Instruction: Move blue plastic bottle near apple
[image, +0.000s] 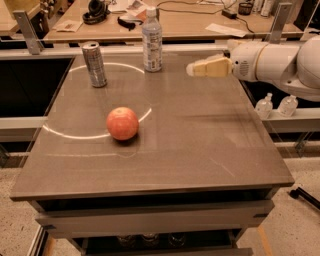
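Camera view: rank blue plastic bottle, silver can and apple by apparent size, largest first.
1. blue plastic bottle.
2. silver can and apple look alike; the apple is nearer, so unranked.
Gripper hovers right of the bottle.
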